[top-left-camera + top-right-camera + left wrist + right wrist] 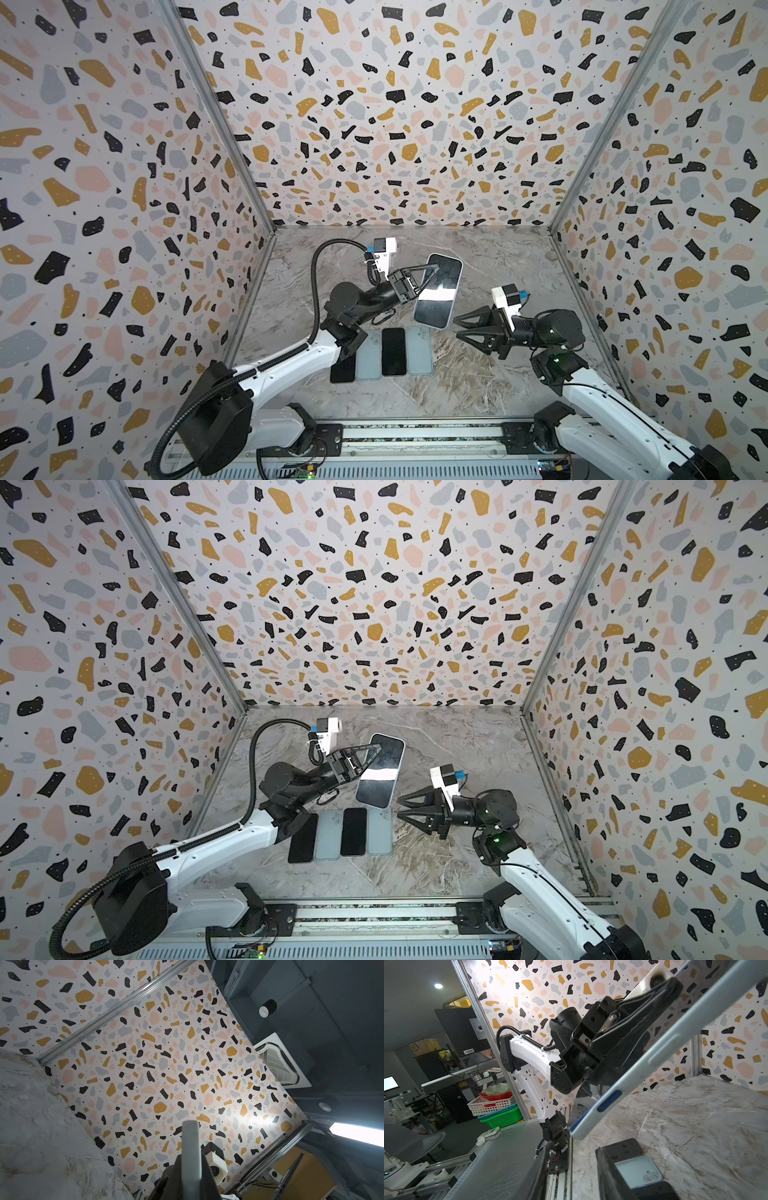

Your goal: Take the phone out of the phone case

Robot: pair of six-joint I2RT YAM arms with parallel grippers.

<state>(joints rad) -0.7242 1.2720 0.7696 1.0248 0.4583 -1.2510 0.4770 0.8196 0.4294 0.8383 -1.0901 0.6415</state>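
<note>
Cased phone point(440, 303) — I am holding it aloft by one edge in left gripper point(434, 272); right gripper point(456, 326) gaping, empty. Hazard: pinch slipping.

Phone point(439, 291): dark glossy screen turned upward with a bright reflection band across it, seated in a pale blue phone case point(643, 1068) whose rim frames the screen and carries a dark blue side button. The cased phone hangs tilted above the table, clamped at one long edge by the left gripper point(434, 273), and extends beyond its fingertips on both sides.
</note>
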